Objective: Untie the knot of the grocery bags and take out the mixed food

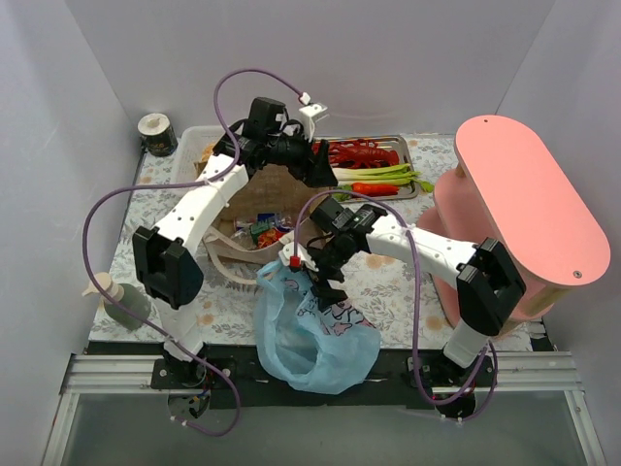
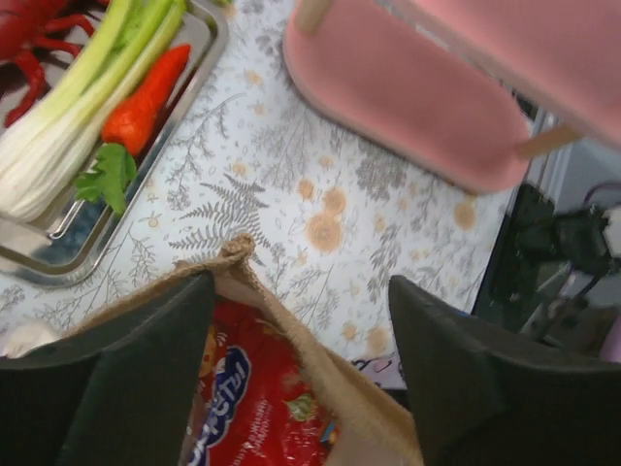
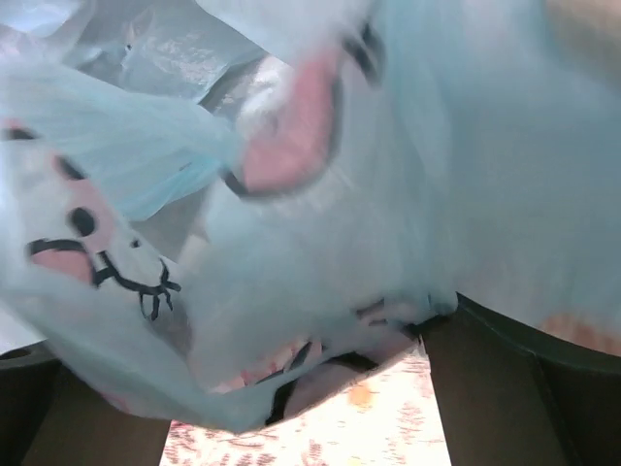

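The brown paper bag (image 1: 260, 190) stands beside the metal tray (image 1: 412, 146). My left gripper (image 1: 320, 167) is at its top corner. In the left wrist view the left gripper (image 2: 301, 286) is open, with the bag's rim (image 2: 291, 340) rising between the fingers and a shiny red snack packet (image 2: 243, 388) inside. The red lobster (image 1: 361, 152), leek (image 1: 378, 173) and carrot (image 1: 374, 187) lie on the tray. The light-blue plastic bag (image 1: 312, 335) slumps at the near edge. My right gripper (image 1: 325, 282) reaches into its mouth, and in the right wrist view the right gripper (image 3: 252, 340) is open, with blue film (image 3: 320, 243) draped across it.
A white slotted basket (image 1: 225, 260) sits at the left, partly hidden by the paper bag. A large pink stool (image 1: 524, 209) fills the right side. A green pump bottle (image 1: 121, 296) stands at the left edge and a small can (image 1: 155, 134) at the back left.
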Available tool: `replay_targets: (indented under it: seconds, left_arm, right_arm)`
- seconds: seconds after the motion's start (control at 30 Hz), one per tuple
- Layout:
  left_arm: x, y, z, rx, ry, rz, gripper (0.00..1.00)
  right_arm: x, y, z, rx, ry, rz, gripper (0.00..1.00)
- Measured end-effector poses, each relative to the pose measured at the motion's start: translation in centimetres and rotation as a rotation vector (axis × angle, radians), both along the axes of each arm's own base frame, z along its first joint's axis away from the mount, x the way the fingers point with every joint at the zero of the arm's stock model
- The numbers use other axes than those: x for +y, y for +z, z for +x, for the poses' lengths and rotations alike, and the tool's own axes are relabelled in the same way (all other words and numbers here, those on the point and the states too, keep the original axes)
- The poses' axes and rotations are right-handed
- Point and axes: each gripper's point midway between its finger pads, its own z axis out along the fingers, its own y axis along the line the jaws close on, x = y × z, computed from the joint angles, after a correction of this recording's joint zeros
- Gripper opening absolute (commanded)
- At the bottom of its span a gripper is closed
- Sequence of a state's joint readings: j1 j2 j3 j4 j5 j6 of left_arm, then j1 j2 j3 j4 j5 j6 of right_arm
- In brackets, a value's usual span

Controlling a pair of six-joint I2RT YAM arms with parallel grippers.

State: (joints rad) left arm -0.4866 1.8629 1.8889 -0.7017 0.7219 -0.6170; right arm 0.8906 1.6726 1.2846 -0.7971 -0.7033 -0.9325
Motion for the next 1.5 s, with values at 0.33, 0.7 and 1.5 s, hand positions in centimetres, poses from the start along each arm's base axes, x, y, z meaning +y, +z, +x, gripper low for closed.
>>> replay_targets:
  seconds: [0.33, 0.7, 1.5]
  left_arm:
    - [8.6, 11.8, -6.8, -0.362, 0.2, -0.012, 0.97]
    - [13.7, 7.2, -18.7, -0.412, -0.025, 0.106, 0.9]
    - [14.4, -4.6, -21.4, -0.069, -0.23, 0.293, 0.01]
  right_arm:
    - [-4.4, 7.6, 3.6, -0.23, -0.089, 0.1, 0.98]
    - [-4.6, 19.4, 7.2, -0.591, -0.21, 0.372, 0.98]
    - [1.6, 11.2, 10.9, -0.511, -0.002, 0.263, 0.34]
